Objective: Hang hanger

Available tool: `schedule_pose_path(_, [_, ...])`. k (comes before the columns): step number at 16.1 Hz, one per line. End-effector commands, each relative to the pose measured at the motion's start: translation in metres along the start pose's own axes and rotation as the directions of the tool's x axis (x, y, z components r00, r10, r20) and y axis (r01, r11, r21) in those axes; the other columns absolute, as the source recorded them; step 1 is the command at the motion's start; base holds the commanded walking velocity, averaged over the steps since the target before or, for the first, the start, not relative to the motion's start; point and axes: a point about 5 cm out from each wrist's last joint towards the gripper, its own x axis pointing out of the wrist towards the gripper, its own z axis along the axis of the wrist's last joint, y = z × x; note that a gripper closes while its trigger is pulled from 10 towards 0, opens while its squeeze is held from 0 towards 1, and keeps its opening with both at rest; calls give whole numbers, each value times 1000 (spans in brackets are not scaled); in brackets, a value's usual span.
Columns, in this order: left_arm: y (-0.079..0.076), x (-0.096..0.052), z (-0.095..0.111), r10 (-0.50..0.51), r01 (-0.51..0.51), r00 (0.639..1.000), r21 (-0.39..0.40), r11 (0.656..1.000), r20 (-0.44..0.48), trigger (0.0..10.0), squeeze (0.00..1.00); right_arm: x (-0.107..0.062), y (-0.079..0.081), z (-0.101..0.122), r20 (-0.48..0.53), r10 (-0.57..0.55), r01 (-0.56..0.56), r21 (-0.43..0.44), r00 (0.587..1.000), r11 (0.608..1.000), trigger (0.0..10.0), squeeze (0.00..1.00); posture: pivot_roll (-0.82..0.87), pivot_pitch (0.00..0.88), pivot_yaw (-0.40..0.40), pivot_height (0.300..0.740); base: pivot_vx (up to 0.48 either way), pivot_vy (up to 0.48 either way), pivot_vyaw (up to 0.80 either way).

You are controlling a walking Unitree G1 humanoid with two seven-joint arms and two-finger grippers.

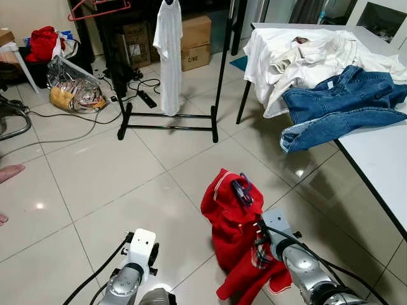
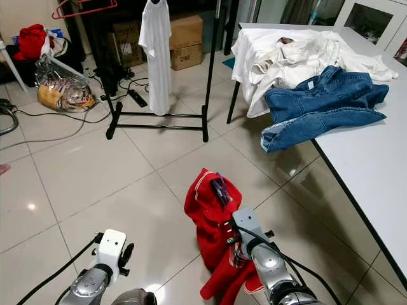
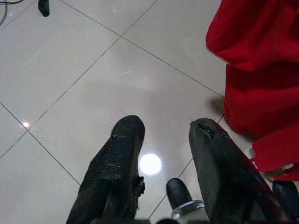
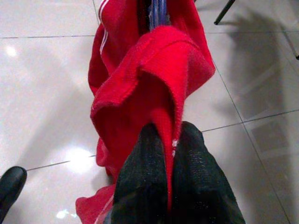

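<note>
Hanger [image 1: 242,190], blue, is poking from a red garment [image 1: 236,229] that the right gripper [image 1: 259,240] is holding over the tiled floor [image 1: 102,171]. Beyond, one black rack [image 1: 172,124] is carrying one white shirt [image 1: 168,51]; one table [image 1: 381,159] is bearing jeans [image 1: 337,108].

Left wrist view: the left gripper [image 3: 161,154] is hanging with fingers parted, grasping nothing.

Right wrist view: both fingers [image 4: 145,186] are pinching the red cloth.

Blue jeans [image 1: 340,105] lie over white clothes [image 1: 299,54] on a white table [image 1: 381,159].
</note>
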Motion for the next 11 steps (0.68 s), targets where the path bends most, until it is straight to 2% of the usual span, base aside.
schedule_pose_path(1, [-2,-1,-3,-5,6,1000,7,1000,-13,10000,0,1,-2,3,14,-10,10,-3,1000,1000,10000,0,157,0,-49,740,0,0,0])
schedule_pose_path(2, [-2,-1,-3,-5,6,1000,7,1000,-13,10000,0,1,-2,3,14,-10,10,-3,1000,1000,10000,0,157,0,-49,740,0,0,0])
schedule_pose_path(11, [-7,2,4,-42,41,999,30,999,9,10000,0,-5,-3,-9,-9,-19,19,-38,1000,999,10000,0,107,0,-37,740,297,0,0])
